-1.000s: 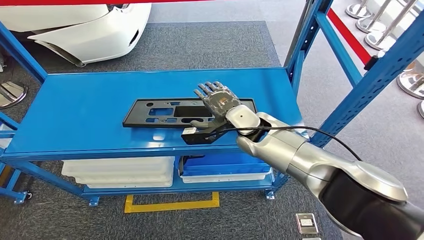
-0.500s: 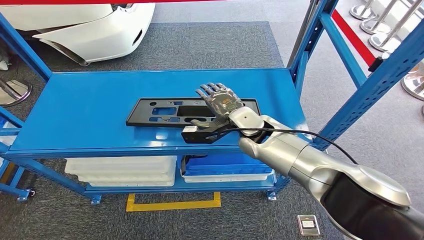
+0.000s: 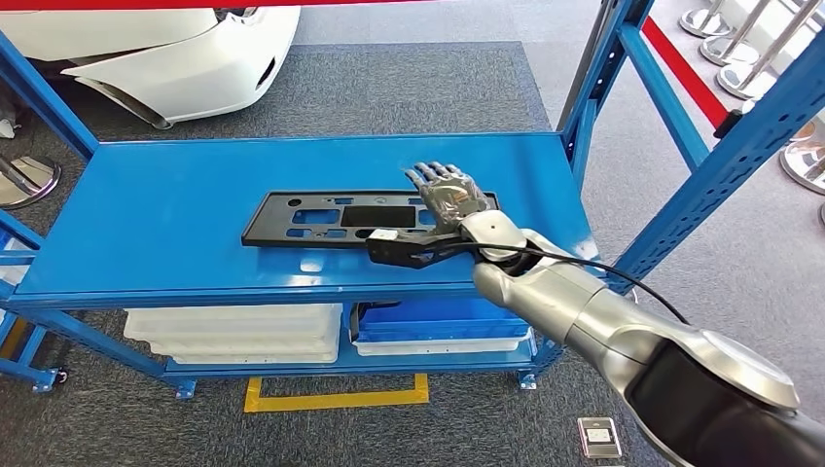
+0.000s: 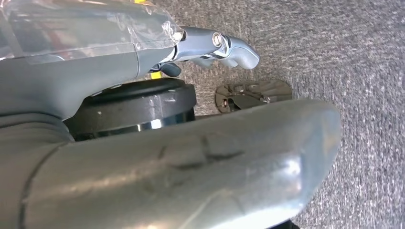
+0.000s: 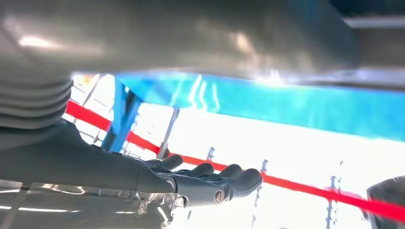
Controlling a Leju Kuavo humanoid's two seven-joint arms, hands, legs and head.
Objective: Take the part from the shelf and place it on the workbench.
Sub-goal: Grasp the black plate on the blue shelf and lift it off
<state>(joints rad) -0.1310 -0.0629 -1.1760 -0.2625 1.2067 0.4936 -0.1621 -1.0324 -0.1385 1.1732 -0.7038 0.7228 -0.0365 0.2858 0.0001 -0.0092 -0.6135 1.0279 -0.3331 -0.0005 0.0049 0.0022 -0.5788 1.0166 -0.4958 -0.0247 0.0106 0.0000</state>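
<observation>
Progress was slight: the part, a flat black plate with cut-outs, lay on the blue shelf, not lifted, and no bench appeared in my head view. So I judged that 1 step, the reach, was nearly done, and that 2 were left: the grasp, and the carry to the bench with the set-down.

My right hand was over the right end of the part, palm down, fingers stretched forward and apart, holding nothing. Whether the palm touched the plate or hung just above it I could not tell (the hand itself hid the contact). My right arm reached in from the lower right, forearm sloping up over the shelf's front edge, with a black cable looped beside it.

In the right wrist view the dark fingers lay straight and side by side, with nothing between them.

My left hand hung by my side above grey carpet; its fingers were stretched out, nearly straight, and nothing showed in them.
</observation>
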